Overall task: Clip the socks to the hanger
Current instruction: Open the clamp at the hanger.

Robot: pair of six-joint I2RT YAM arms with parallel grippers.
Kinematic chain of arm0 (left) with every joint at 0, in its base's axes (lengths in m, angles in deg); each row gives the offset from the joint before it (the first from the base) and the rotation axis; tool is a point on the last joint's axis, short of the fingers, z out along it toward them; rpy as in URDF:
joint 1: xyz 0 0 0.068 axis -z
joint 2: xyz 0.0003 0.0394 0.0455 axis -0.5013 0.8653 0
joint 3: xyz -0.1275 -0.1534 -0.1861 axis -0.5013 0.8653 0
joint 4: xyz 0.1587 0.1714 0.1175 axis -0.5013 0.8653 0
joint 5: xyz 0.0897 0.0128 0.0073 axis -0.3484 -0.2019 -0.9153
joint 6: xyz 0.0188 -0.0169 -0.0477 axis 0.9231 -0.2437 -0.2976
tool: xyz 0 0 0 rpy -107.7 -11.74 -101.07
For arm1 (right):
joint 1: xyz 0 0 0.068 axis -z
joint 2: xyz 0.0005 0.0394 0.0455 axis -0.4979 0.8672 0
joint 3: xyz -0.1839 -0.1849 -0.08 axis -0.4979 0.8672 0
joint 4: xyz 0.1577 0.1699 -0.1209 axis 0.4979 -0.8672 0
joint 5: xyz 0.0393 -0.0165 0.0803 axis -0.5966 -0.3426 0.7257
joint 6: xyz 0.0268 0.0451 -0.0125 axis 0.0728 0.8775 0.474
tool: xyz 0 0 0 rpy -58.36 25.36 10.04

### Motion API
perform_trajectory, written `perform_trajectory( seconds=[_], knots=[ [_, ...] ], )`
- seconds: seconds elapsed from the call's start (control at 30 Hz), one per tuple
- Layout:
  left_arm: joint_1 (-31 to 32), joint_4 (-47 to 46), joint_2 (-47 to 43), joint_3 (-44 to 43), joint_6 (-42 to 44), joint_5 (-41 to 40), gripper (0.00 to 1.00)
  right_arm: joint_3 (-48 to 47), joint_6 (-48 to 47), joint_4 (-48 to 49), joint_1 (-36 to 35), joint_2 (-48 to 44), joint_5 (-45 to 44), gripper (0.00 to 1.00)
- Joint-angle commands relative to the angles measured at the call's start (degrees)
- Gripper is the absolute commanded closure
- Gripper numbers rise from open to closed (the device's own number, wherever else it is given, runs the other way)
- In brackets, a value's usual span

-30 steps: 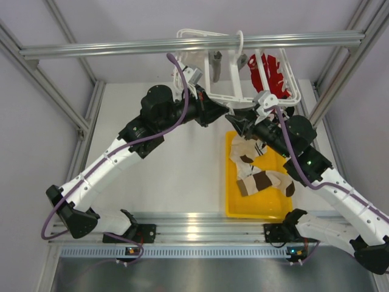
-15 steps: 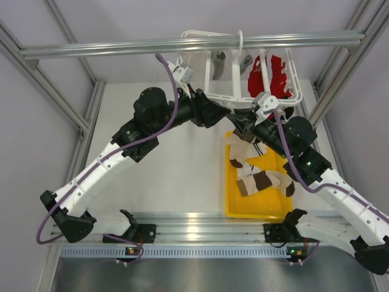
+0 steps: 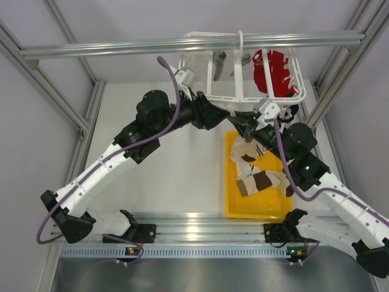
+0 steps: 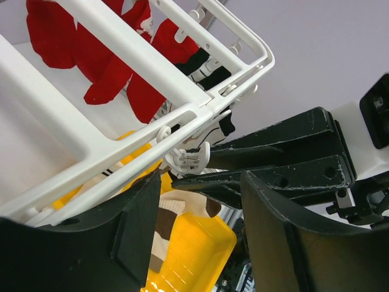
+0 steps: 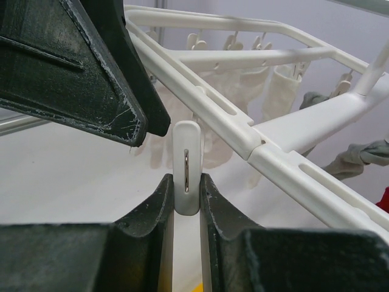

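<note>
Pale lilac-grey walls (image 3: 30, 152) on every side, softly and evenly lit. Aluminium crossbar (image 3: 121, 47) overhead, joined to slanting aluminium posts (image 3: 349, 64) at the corners. White matte surface (image 3: 182, 164) below; ribbed aluminium rail (image 3: 200, 222) along its near edge, brightly glinting; brushed metal sheet (image 3: 200, 274) in front.

— Drying frames?
— One white plastic rectangular drying frame (image 3: 234, 96).
— Trays?
— One yellow plastic tray (image 3: 258, 208).
— Socks inside?
— At least two cream socks with brown blocks (image 3: 261, 180); heaped, exact number unclear.
— Anything hung?
— Several red socks, two small grey pieces (image 3: 217, 61).
— Black-and-white robot arms (image 3: 121, 152)?
— Two.
</note>
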Motion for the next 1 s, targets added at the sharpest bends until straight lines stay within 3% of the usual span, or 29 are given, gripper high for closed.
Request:
perform_trajectory(
  seconds=[0.0,0.7,0.97],
  knots=[
    [-0.17,-2.40,0.93,-0.87,-1.78,-1.52,0.39,-0.08,-0.77,4.91,-0.93,-1.74,1.83,1.00],
    [-0.34,-8.64,4.53,-2.71,-6.00,-2.40,0.39,0.10,0.02,3.85,-0.93,-2.35,3.24,1.00],
    [-0.52,-10.22,5.59,-3.68,-6.35,-3.10,0.52,0.36,-0.16,3.33,-1.02,-2.71,3.41,1.00]
  ],
)
